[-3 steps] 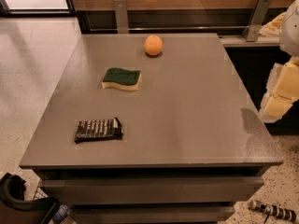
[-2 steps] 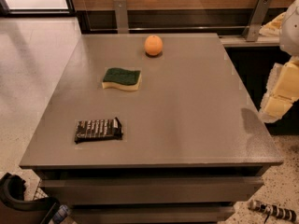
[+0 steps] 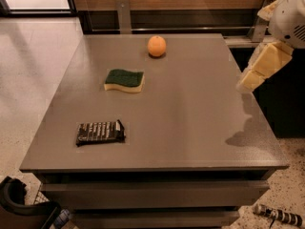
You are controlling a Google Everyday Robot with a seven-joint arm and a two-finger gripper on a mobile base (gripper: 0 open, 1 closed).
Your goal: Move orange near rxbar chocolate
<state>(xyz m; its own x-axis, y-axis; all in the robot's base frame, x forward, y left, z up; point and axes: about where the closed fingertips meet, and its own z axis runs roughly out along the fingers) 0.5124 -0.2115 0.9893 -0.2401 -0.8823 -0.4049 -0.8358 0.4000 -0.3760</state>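
Note:
The orange (image 3: 157, 46) sits at the far middle of the grey table (image 3: 190, 128). The rxbar chocolate (image 3: 100, 132), a flat black wrapper with white lettering, lies near the front left corner, far from the orange. My gripper (image 3: 259, 69) hangs in the air at the right edge of the table, well to the right of the orange and nearer than it, touching nothing. It casts a shadow on the table's right front part.
A green-and-yellow sponge (image 3: 124, 79) lies between the orange and the bar, left of centre. A wooden wall with metal posts (image 3: 123, 13) runs behind the table. A dark object (image 3: 19, 204) sits on the floor at the front left.
My gripper has moved to the left, from beside the table's right edge to over that edge. The orange, sponge and bar have not moved.

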